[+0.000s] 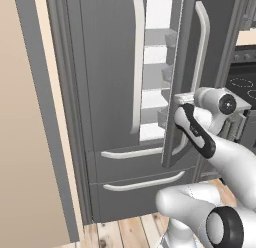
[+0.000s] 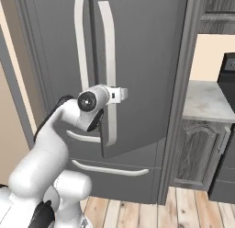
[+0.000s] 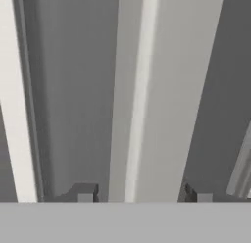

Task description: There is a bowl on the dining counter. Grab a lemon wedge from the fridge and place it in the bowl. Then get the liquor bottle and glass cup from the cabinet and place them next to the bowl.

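Observation:
The dark grey fridge (image 1: 107, 67) (image 2: 147, 61) stands right in front of me. Its right door is ajar, and white shelves (image 1: 155, 99) show through the gap. My gripper (image 3: 139, 194) (image 2: 121, 94) (image 1: 181, 98) is at the right door's long pale handle (image 3: 157, 90) (image 2: 109, 48) (image 1: 201, 42), at mid height. In the hand view the two fingertips (image 3: 84, 193) stand on either side of the handle, with a small gap on the left side. The jaws look open around it. The lemon wedge is hidden. The bowl, dining counter, liquor bottle and glass cup are out of view.
A beige wall panel (image 1: 25, 142) flanks the fridge on the left. To the right are a stovetop (image 1: 245, 84), a marble counter (image 2: 206, 103) over a panelled cabinet (image 2: 197, 149), and a black appliance (image 2: 228, 80). Below the fridge are two drawers (image 1: 140, 184) and wooden floor (image 1: 130, 232).

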Robot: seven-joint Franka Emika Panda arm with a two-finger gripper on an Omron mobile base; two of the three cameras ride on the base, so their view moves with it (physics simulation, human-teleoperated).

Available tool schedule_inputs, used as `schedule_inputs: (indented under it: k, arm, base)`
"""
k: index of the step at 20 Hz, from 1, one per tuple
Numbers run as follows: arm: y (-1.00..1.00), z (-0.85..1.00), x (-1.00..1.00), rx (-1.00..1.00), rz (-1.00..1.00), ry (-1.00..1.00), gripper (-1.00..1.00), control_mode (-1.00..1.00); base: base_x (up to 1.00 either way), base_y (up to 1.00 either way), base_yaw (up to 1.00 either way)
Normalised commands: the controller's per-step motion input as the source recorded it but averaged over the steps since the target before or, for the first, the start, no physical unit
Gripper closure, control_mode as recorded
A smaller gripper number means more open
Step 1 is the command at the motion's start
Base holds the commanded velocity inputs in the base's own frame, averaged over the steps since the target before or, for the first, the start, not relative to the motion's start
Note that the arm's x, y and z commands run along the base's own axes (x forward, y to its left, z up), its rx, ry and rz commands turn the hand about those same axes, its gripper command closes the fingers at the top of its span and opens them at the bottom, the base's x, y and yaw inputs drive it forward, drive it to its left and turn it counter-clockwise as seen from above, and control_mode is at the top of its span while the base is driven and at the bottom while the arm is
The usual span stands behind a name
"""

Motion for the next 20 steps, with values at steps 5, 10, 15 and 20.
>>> schedule_inputs:
  k: [5, 10, 15, 20]
  arm:
    - [-0.13, 0.34, -0.33, -0.01, -0.01, 0.12, -1.0, -1.0]
    - [-0.01, 0.46, -0.65, -0.03, -0.01, 0.0, -1.0, -1.0]
    - [0.38, 0.39, -0.53, -0.17, 0.0, 0.06, -1.0, -1.0]
    - [0.73, 0.3, -0.08, -0.29, 0.0, 0.27, -1.0, -1.0]
  base:
    - [0.0, 0.0, 0.0]
    - [0.0, 0.0, 0.0]
    - [0.0, 0.0, 0.0]
    - [0.0, 0.0, 0.0]
